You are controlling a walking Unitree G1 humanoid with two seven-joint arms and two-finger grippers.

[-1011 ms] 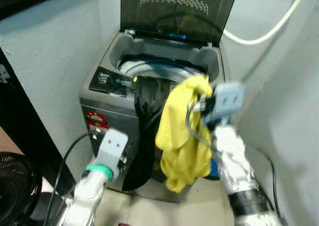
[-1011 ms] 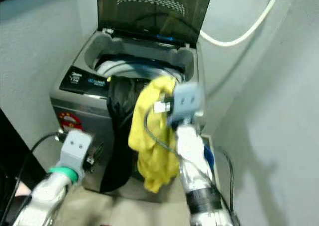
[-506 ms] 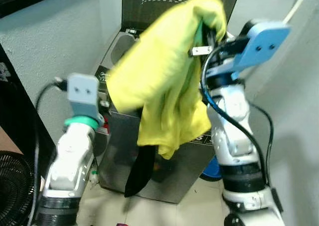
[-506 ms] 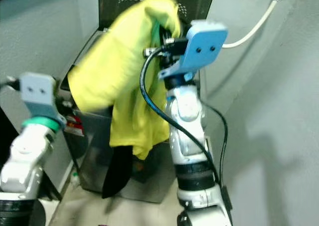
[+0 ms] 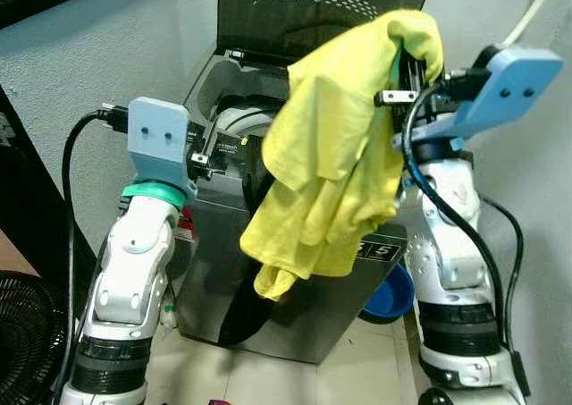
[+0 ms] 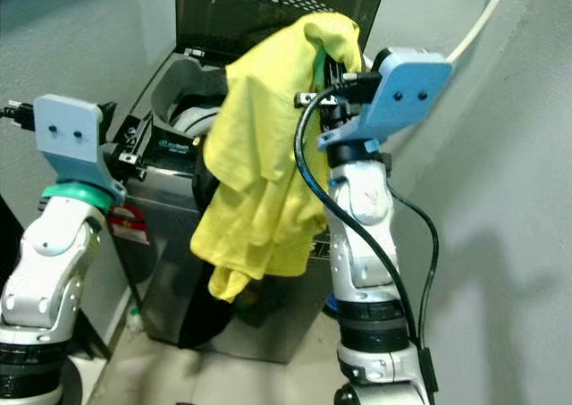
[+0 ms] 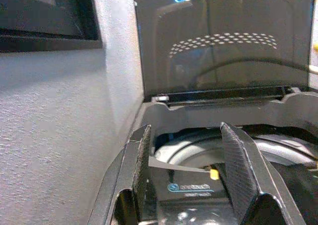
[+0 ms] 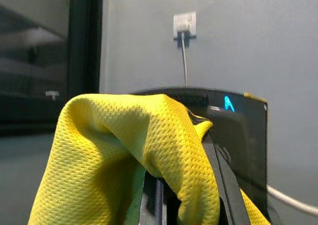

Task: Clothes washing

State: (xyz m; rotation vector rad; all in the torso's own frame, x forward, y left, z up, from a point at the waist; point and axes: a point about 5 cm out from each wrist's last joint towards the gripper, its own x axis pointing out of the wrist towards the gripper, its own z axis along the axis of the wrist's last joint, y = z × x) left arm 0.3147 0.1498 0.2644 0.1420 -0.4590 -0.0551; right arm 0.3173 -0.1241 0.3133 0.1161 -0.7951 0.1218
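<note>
My right claw (image 5: 404,65) pinches the yellow shirt (image 5: 335,155), draped high above the washer (image 5: 268,289); left claw (image 7: 191,185) spread, empty.

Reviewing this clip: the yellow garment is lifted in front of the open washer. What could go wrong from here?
1. The yellow garment, pinched at one bunched fold by the right hand, hangs long; its tail may catch on the washer rim or stay outside the drum.
2. A black garment drapes over the washer's front edge and could slide to the floor.
3. The open left hand sits close to the control panel and might bump it.
</note>
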